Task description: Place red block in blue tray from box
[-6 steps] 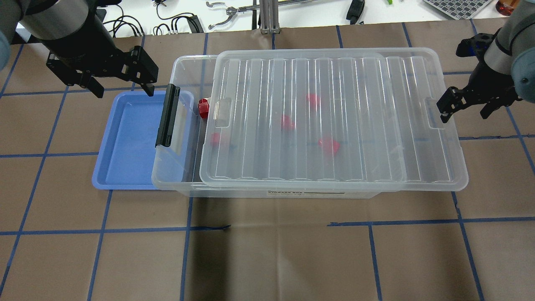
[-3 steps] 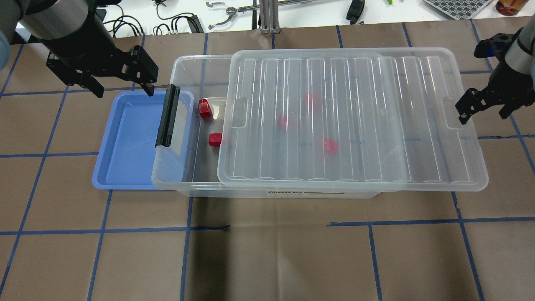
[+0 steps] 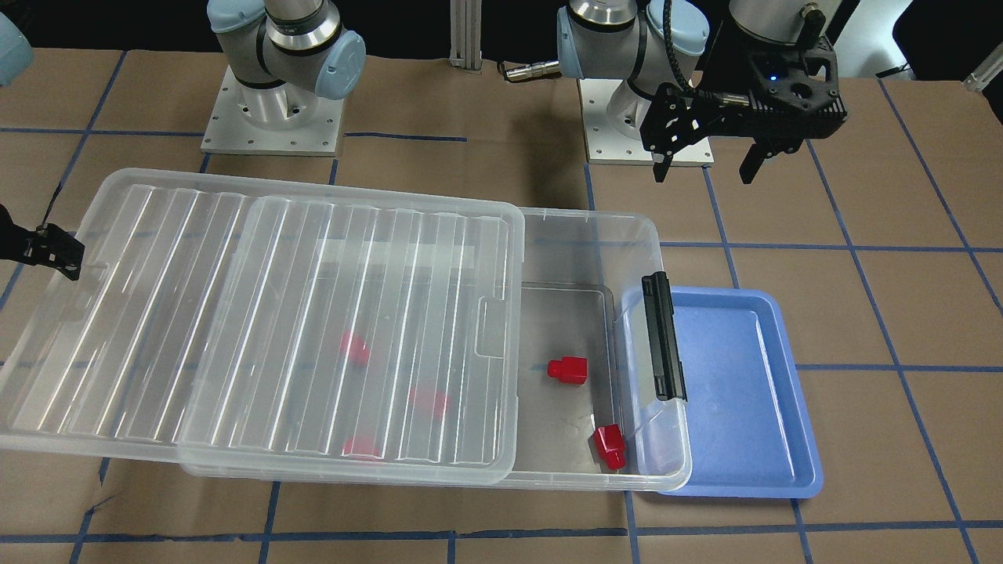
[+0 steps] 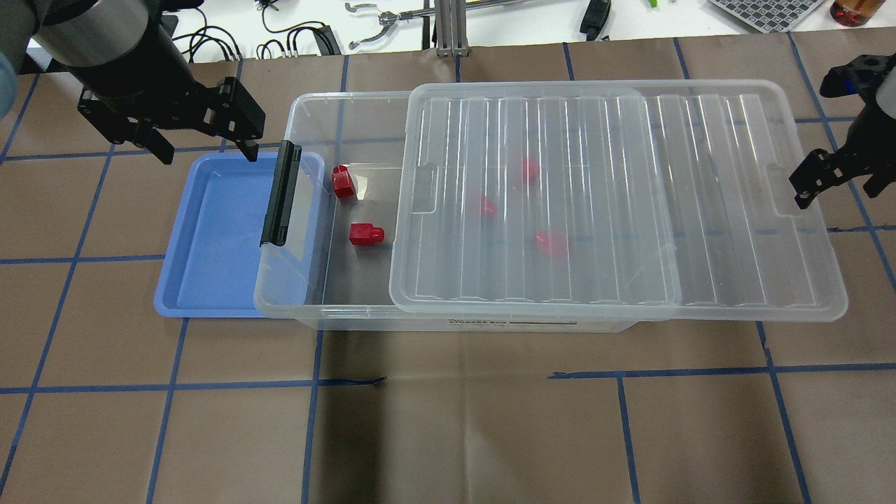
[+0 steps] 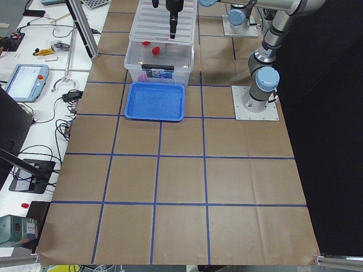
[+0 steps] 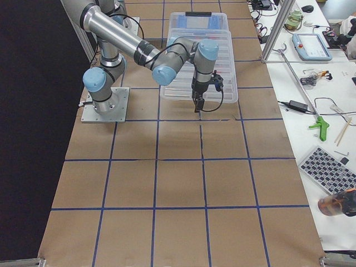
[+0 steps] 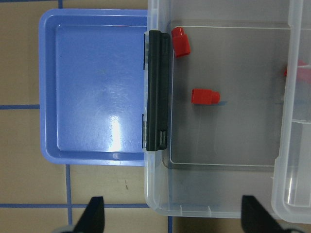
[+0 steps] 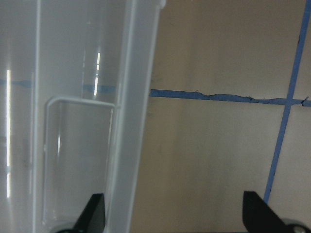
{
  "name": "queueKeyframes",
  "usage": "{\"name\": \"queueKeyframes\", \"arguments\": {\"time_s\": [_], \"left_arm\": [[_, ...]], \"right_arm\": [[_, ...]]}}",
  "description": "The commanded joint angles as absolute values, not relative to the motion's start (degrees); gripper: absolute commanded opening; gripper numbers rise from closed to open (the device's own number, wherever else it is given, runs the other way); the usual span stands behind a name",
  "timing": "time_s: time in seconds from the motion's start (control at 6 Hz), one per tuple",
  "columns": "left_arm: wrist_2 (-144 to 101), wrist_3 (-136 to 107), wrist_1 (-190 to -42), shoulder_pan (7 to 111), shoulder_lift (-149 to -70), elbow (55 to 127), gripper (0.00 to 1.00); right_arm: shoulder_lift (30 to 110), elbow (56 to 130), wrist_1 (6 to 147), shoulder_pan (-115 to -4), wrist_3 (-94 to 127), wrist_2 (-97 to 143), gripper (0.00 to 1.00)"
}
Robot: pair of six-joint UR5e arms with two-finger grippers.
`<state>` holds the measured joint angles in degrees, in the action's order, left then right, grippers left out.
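The clear box [image 4: 364, 322] lies across the table with its ribbed lid [image 4: 595, 210] slid to the right. Two red blocks [image 4: 343, 182] [image 4: 366, 234] lie uncovered at its left end, and three more show through the lid. The blue tray [image 4: 217, 231] sits against the box's left end and holds nothing. My left gripper [image 4: 206, 143] is open and empty, above the tray's far edge. My right gripper [image 4: 840, 189] is open and straddles the lid's right rim, with one finger [image 8: 92, 213] over the lid's handle recess.
A black latch bar [image 4: 280, 194] stands on the box's left rim, between the blocks and the tray. Tools and cables [image 4: 378, 21] lie on the white bench beyond the table's far edge. Brown paper with blue tape lines covers the table.
The lid has slid right along with my right gripper, uncovering a second red block. My left gripper has not moved.
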<state>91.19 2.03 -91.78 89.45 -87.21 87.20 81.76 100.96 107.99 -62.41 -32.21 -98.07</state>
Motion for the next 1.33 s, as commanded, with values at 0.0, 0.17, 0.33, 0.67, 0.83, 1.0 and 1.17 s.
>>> {"name": "queueKeyframes", "arguments": {"time_s": [0.0,0.17,0.33,0.67,0.83,1.0,1.17], "left_arm": [[91.1,13.7,-92.1,90.1,-87.8,88.1,0.98],[91.2,24.1,-92.3,90.5,-88.6,88.1,0.98],[91.3,33.9,-92.7,89.8,-88.6,88.1,0.98],[91.8,57.0,-93.3,89.2,-88.9,88.3,0.98],[91.8,66.3,-93.2,89.2,-89.2,89.4,0.98],[91.8,73.7,-92.4,89.2,-89.5,90.1,0.98],[91.8,77.7,-92.0,89.2,-89.7,90.2,0.98]], "right_arm": [[81.7,100.9,109.2,-60.3,-34.3,-98.2,1.00],[81.7,100.9,109.2,-58.2,-35.3,-98.2,1.00],[81.7,100.8,109.2,-56.8,-36.3,-98.2,1.00],[81.8,100.9,109.2,-55.1,-36.4,-98.2,1.00],[82.2,100.7,109.2,-55.1,-36.2,-98.3,1.00],[82.4,100.8,109.1,-55.1,-36.1,-98.3,1.00],[82.5,100.9,109.0,-55.1,-35.9,-98.3,1.00]]}}
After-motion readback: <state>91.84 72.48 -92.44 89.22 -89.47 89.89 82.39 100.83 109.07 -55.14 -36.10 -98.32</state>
